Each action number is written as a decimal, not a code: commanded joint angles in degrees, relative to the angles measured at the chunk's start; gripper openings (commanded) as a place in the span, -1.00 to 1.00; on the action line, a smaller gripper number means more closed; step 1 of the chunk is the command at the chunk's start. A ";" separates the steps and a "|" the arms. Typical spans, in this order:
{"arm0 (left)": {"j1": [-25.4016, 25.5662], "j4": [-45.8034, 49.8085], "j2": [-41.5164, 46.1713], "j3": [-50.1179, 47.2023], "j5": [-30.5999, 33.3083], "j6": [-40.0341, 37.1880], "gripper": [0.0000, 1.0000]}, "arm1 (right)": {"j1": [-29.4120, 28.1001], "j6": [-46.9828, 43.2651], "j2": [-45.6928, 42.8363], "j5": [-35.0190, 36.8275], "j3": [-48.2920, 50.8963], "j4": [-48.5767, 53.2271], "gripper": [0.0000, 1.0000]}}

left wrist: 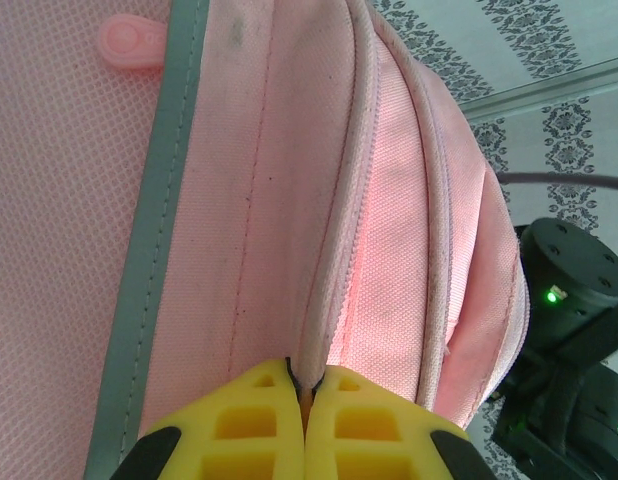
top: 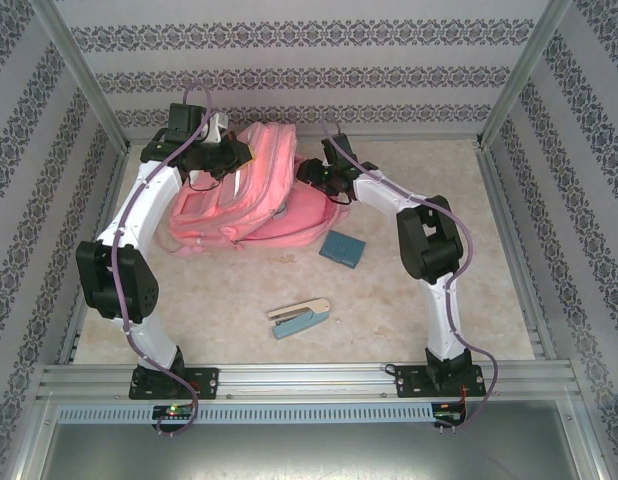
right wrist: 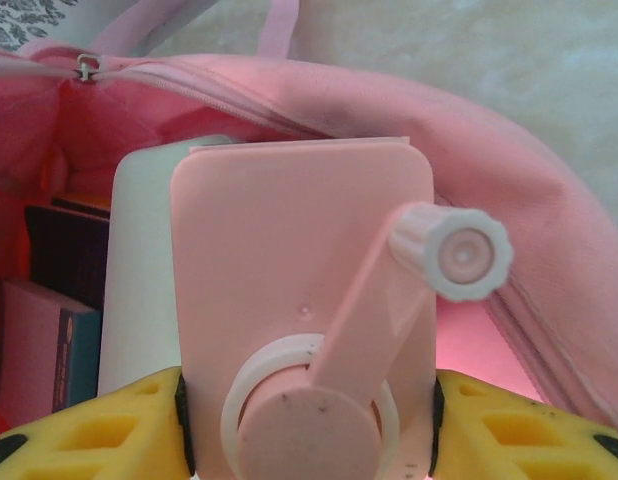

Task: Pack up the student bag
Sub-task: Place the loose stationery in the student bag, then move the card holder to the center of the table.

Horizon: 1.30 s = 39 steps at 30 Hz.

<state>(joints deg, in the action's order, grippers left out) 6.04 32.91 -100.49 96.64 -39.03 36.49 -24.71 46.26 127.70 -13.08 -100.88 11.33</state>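
- The left claw was shut tight. Its yellow fingers pinched a fabric edge of the pink bag right beside a zip line.
- Just left of that pinch, a grey strip ran up the bag's mesh panel, with a round pink pull tab near its top.
- The right claw was opening around a pencil sharpener, one finger at each side. The sharpener was a pink and white box with a crank handle facing the wrist camera.
- The sharpener sat in the bag's open mouth. Books stood upright inside to its left, and a metal zip slider showed on the rim above.
- Seen from above, the bag lay on the far part of the table, left of centre. The left claw was at its far end and the right claw at its right side.
- A small teal case lay just in front of the bag.
- A stapler lay nearer the arm bases, well apart from both claws.
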 commanded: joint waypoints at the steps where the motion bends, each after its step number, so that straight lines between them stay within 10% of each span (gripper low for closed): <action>1: 0.77 -2.76 3.48 0.30 -3.18 0.74 -1.00 | -0.55 3.24 3.21 -4.80 -3.56 -1.38 0.23; 6: 0.81 -1.95 3.19 0.74 -2.81 -0.16 -1.00 | -1.04 -2.30 -1.30 0.24 -0.94 5.46 0.96; 39: 0.81 -0.98 3.61 -0.09 -2.61 -1.89 -1.00 | 0.71 -25.11 -24.17 4.57 29.59 18.96 0.96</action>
<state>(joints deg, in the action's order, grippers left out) 6.31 32.99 -100.49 96.60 -38.98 35.16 -24.25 24.27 102.83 -7.14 -72.90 29.89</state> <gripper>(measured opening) 0.066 0.981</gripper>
